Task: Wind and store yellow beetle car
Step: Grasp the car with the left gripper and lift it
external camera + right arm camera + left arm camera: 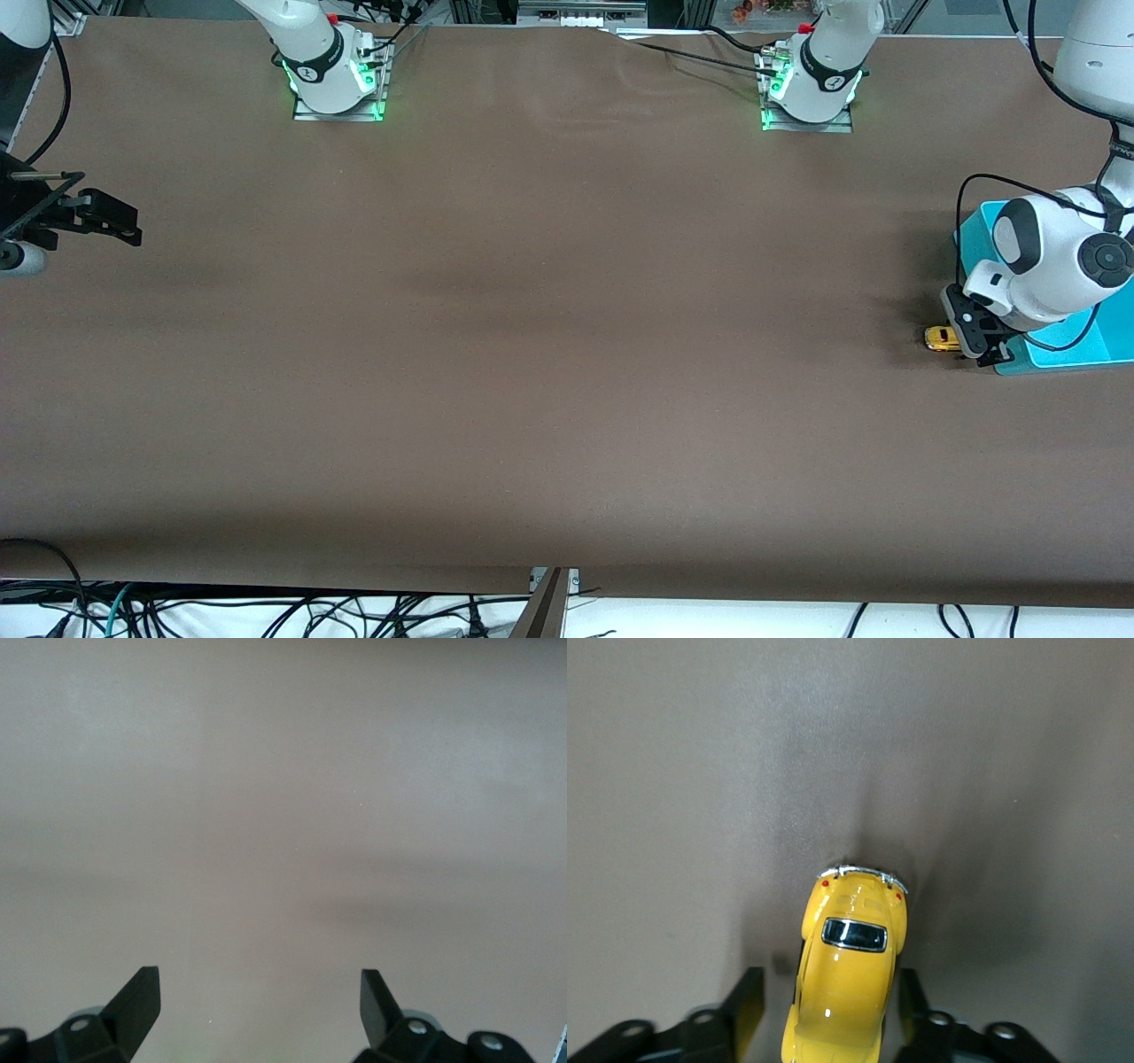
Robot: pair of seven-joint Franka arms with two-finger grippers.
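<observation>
Yellow beetle car point(942, 338) sits low at the right edge of the front view, on the brown table point(532, 354) at the left arm's end, just beside a teal box point(1067, 346).

Going left to right in the front view: at the far left edge, mid-height, the right gripper point(106, 217) waits over bare table, its fingers spread wide with nothing between them, as the right wrist view confirms point(257, 1010). The middle of the frame is plain tabletop. At the right, the left gripper point(974, 341) is down at the car, in front of the teal box.

In the left wrist view the car point(849, 979) lies between the left gripper's fingers point(744, 1010). The jaws stand open: a clear gap shows on one side, while the other finger is close to the body, perhaps touching, not clamped.

By its look the toy is small, light and rigid, with a glossy rounded shell that could slip under a pinch. The flatter flanks low on the body, between the wheels, seem the safest hold, leaving the wheels free to roll for winding.
</observation>
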